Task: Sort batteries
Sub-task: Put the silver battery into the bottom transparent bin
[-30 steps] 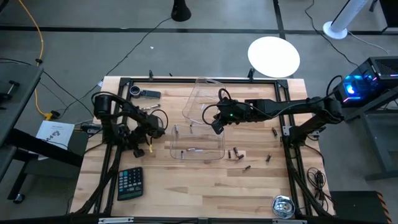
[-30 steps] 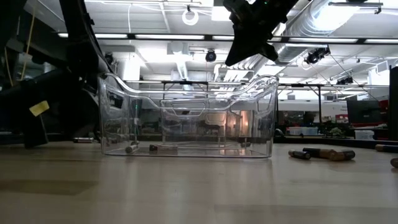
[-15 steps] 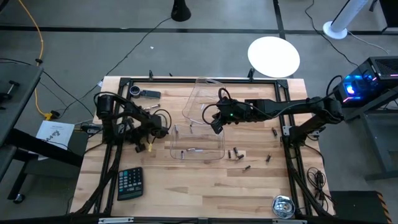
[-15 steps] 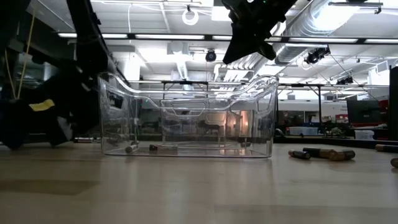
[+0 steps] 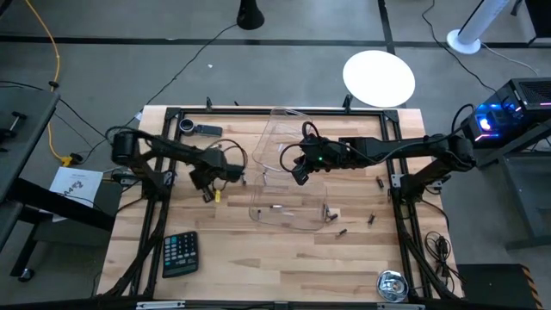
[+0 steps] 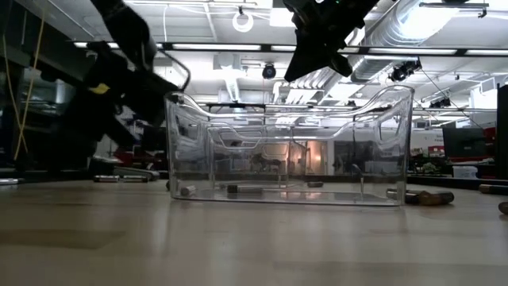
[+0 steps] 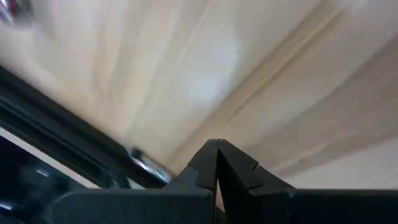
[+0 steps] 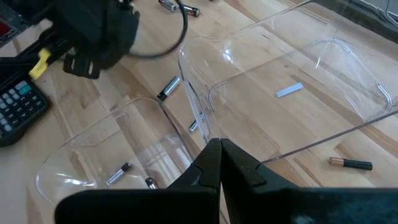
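Left gripper (image 5: 209, 182): fingers pressed shut on nothing, low beside the near clear tray (image 5: 288, 209); right gripper (image 5: 299, 176): likewise shut and empty, raised over the far clear tray (image 5: 280, 142). Step judged: between picks; a few batteries (image 8: 118, 174) lie in the near tray, loose batteries (image 5: 342, 231) wait on the table (image 5: 258, 267) to its right, so the next move calls for opening over one. Battery sizes cannot be told; clear walls blur the trays' edges.

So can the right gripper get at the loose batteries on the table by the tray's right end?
Probably yes: the right gripper hangs shut above the clear tray, and those batteries lie uncovered on bare wood.
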Controlling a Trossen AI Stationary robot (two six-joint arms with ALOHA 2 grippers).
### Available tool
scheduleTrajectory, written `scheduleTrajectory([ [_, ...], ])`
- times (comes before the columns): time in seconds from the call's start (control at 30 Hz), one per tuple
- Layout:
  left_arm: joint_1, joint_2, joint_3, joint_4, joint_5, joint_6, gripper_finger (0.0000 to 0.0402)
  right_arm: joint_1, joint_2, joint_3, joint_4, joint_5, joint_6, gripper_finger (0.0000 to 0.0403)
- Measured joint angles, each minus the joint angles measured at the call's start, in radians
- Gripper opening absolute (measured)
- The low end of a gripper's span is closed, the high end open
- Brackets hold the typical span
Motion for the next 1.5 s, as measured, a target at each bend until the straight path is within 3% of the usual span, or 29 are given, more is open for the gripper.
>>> scheduleTrajectory([
  [0.2, 0.083, -0.022, -0.174, 0.011, 0.241, -0.029, 0.0000, -0.002, 0.000, 0.000, 0.000, 0.013, -0.002, 0.0000],
  [0.43, 0.138, 0.044, -0.236, 0.061, 0.268, -0.009, 0.0000, -0.007, 0.000, 0.000, 0.004, 0.052, -0.002, 0.0000],
  [0.67, 0.225, 0.128, -0.178, 0.041, 0.136, 0.013, 0.0000, -0.020, 0.000, 0.000, 0.017, 0.051, -0.002, 0.0000],
  [1.07, 0.391, 0.232, -0.121, 0.000, 0.020, 0.123, 0.0000, -0.019, 0.000, 0.000, 0.016, 0.051, 0.000, 0.0000],
  [1.33, 0.447, 0.253, 0.056, 0.028, -0.310, 0.218, 0.0000, -0.019, 0.000, 0.000, 0.015, 0.051, 0.021, 0.0000],
  [1.4, 0.440, 0.243, 0.114, 0.048, -0.310, 0.232, 0.0000, -0.019, 0.000, 0.000, 0.015, 0.050, 0.025, 0.0000],
  [1.5, 0.407, 0.204, 0.192, 0.077, -0.213, 0.263, 0.0000, -0.014, 0.000, 0.000, 0.014, 0.050, 0.026, 0.0000],
])
